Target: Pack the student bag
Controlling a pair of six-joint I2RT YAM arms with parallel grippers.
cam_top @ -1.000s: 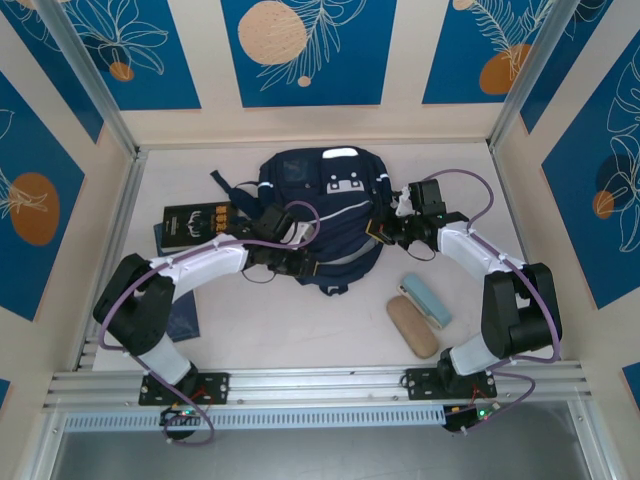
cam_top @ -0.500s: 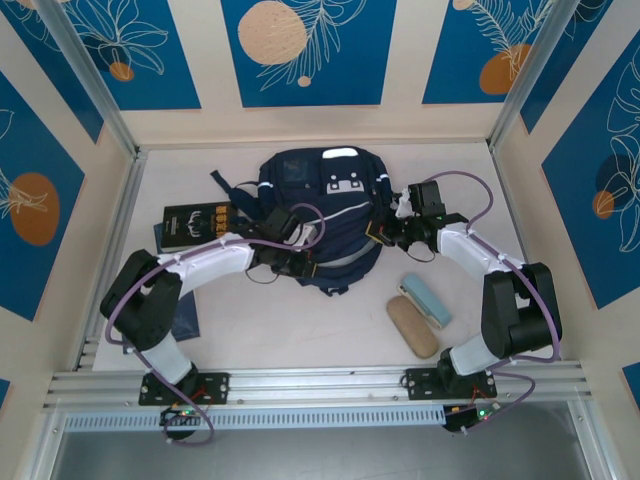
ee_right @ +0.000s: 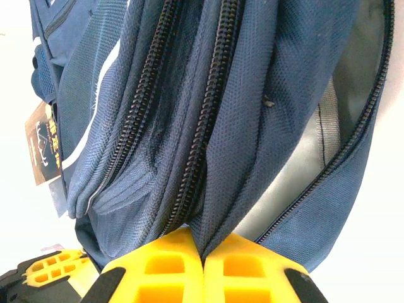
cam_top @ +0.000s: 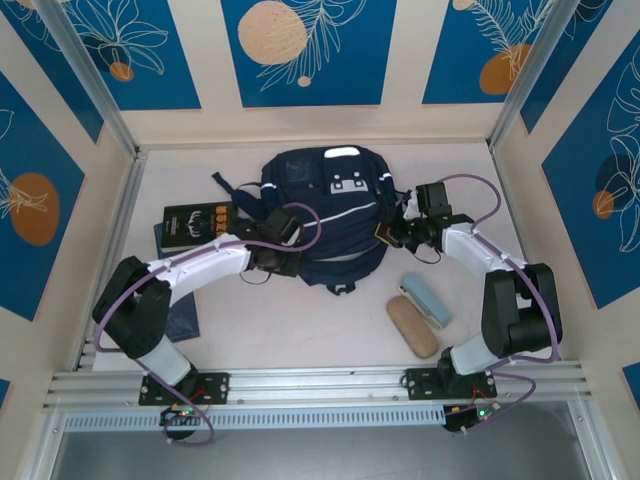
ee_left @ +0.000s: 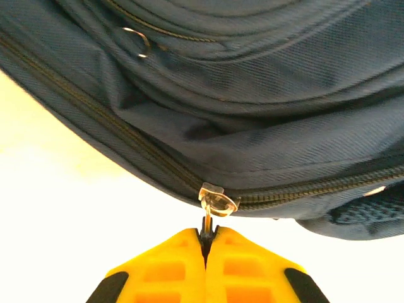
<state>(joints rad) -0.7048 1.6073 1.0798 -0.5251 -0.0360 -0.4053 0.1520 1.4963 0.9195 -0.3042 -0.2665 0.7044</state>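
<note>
The student bag (cam_top: 322,196), navy with white trim, lies flat in the middle of the table. My left gripper (cam_top: 287,256) is at its near left edge, shut on the metal zipper pull (ee_left: 218,203) of a partly open zipper. Its yellow fingers (ee_left: 170,265) meet with only the pull's tab between them. My right gripper (cam_top: 392,233) is at the bag's right side, shut on a fold of navy bag fabric (ee_right: 221,189) beside a zipper track. Right of that fold, the pale lining (ee_right: 297,158) shows through an opened compartment.
A black book (cam_top: 197,222) lies left of the bag, with a dark blue notebook (cam_top: 186,318) nearer the left arm's base. A tan case (cam_top: 412,326) and a light blue case (cam_top: 427,299) lie at the near right. Walls enclose the table.
My left gripper has closed on the zipper pull. The right gripper has drawn slightly rightward with the bag's edge, and the bag has shifted a little to the right.
</note>
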